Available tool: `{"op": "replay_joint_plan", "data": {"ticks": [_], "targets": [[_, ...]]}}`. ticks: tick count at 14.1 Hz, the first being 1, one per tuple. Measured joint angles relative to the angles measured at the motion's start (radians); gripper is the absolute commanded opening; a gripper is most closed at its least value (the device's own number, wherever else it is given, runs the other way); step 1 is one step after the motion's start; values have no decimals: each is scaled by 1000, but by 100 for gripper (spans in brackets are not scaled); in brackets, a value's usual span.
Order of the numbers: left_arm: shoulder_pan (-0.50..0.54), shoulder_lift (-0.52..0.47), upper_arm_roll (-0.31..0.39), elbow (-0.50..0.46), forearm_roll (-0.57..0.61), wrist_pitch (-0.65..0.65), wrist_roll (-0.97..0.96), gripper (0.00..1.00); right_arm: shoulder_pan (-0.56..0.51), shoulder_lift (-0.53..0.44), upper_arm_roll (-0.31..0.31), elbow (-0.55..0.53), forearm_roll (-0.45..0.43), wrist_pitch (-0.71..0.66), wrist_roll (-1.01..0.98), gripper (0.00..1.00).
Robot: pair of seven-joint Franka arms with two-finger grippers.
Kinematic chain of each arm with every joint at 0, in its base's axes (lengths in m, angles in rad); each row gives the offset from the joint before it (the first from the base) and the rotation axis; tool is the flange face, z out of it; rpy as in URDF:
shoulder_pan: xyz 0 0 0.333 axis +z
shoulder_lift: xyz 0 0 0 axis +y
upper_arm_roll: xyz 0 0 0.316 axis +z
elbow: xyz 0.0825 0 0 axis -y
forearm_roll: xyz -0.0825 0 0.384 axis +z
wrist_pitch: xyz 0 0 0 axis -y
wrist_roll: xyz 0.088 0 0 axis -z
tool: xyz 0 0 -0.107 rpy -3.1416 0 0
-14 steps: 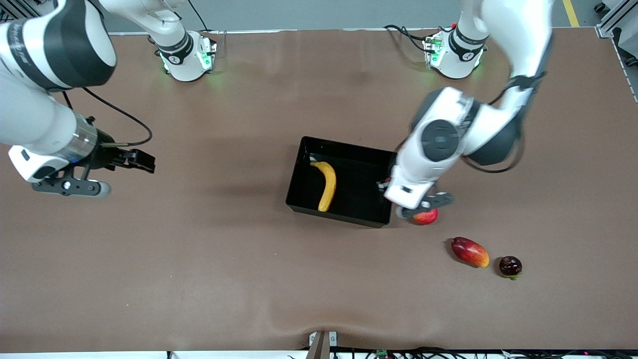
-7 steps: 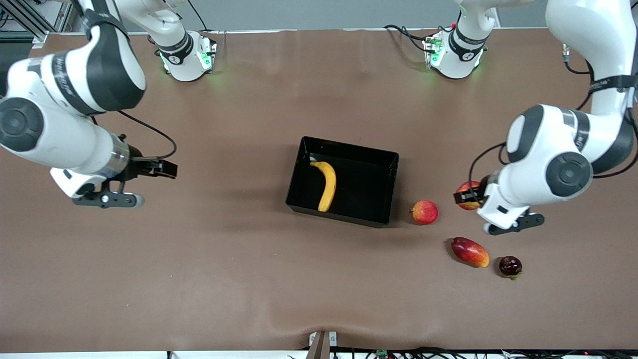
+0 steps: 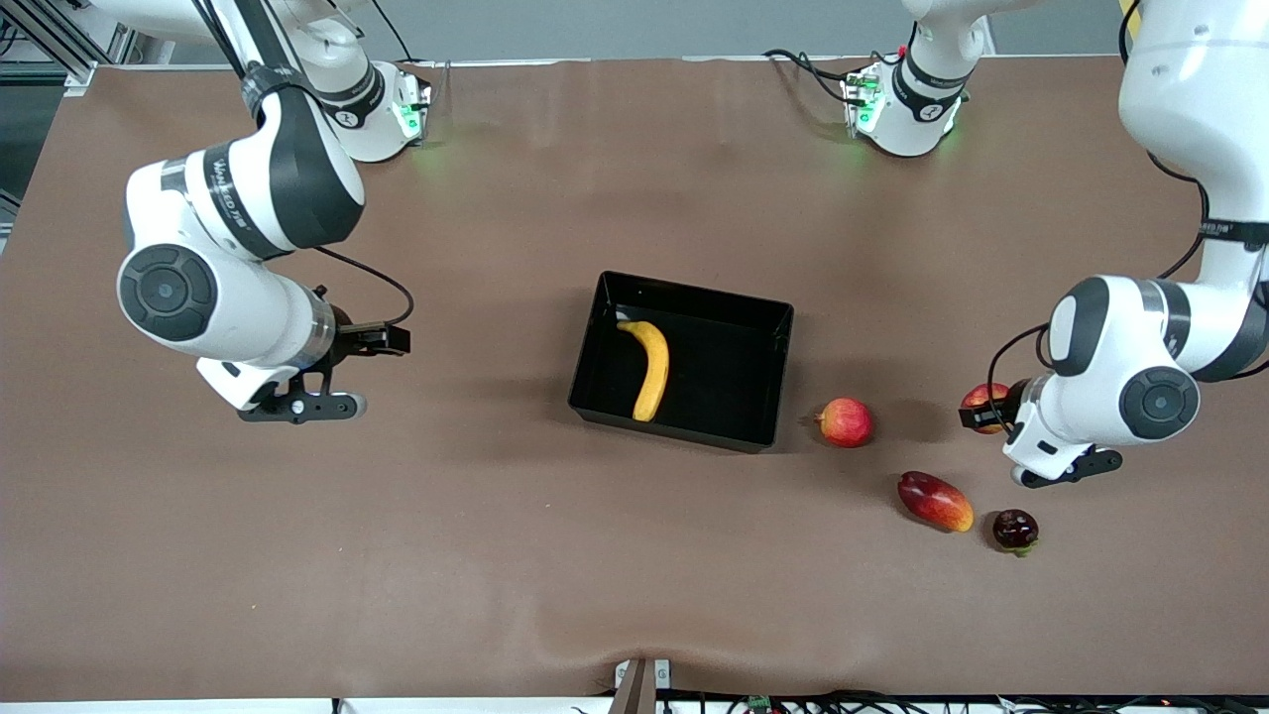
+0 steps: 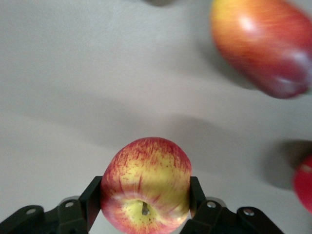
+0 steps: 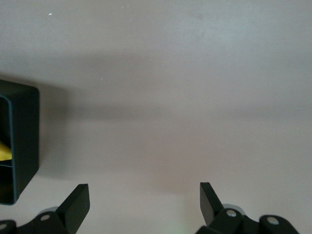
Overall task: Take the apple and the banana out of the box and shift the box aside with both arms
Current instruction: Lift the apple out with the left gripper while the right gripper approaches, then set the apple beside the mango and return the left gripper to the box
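The black box (image 3: 776, 327) sits mid-table with the yellow banana (image 3: 649, 369) lying inside it. My left gripper (image 3: 983, 411) is shut on the small apple (image 3: 983, 400), red with yellow streaks, and holds it above the table between the box and the left arm's end. In the left wrist view the apple (image 4: 146, 187) sits between the fingers (image 4: 92, 197). My right gripper (image 3: 389, 341) is open and empty above bare table toward the right arm's end. The right wrist view shows its gripper (image 5: 145, 195) apart, and the box corner (image 5: 22, 141) with a sliver of banana (image 5: 4, 152).
A pinkish-red round fruit (image 3: 845, 421) lies just beside the box. A red-orange mango (image 3: 935, 501) and a small dark fruit (image 3: 1015, 530) lie nearer the front camera. The mango (image 4: 263, 44) also shows in the left wrist view.
My left gripper has swung away from beside the box toward the left arm's end, carrying the apple. My right gripper has moved closer to the box, still open.
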Motion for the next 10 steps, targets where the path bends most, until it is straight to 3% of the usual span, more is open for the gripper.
{"op": "replay_joint_plan", "data": {"ticks": [5, 6, 7, 8, 10], "targets": [[60, 91, -5, -2, 84, 128, 3, 0, 10, 9, 0, -20, 23, -1, -10, 100], [65, 92, -6, -3, 86, 135, 3, 8, 10, 8, 0, -29, 24, 1, -26, 100], [66, 92, -6, -3, 91, 137, 3, 50, 10, 8, 0, -43, 24, 9, -42, 100], [66, 92, -8, -4, 97, 137, 3, 99, 10, 6, 0, -59, 24, 22, -51, 100], [66, 94, -7, -4, 112, 147, 3, 100, 10, -1, 0, -99, 25, 45, -60, 100]]}}
